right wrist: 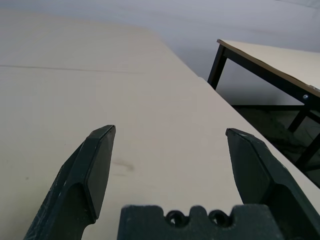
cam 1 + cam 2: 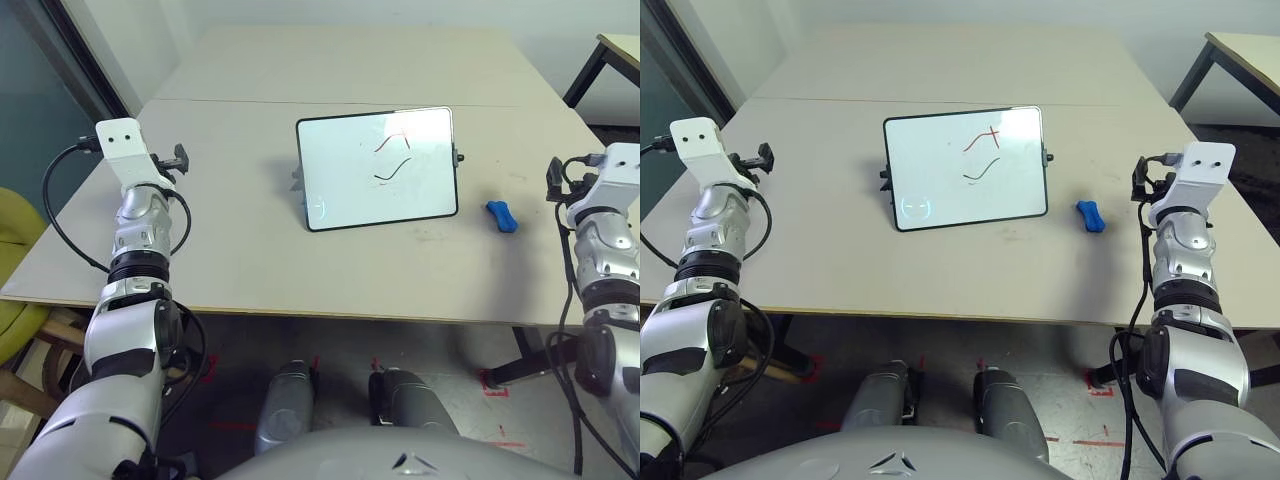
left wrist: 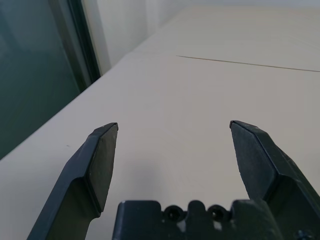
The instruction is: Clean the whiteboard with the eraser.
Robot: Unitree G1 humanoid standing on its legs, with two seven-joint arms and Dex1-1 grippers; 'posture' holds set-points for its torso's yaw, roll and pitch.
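Note:
The whiteboard [image 2: 340, 180] stands tilted on its stand at the middle of the table, with a red squiggle and a black squiggle on its upper right part. The blue eraser [image 2: 502, 216] lies flat on the table just right of the board. My right gripper [image 1: 170, 131] hovers over the table's right edge, a little right of the eraser, open and holding nothing. Over the table's left side, well clear of the board, my left gripper [image 3: 173, 127] is also open and holding nothing.
A second table [image 2: 1240, 55] with black legs stands off to the back right. A yellow chair [image 2: 20, 250] sits by the table's left edge, beside a dark glass wall. A seam [image 2: 240, 100] crosses the tabletop behind the board.

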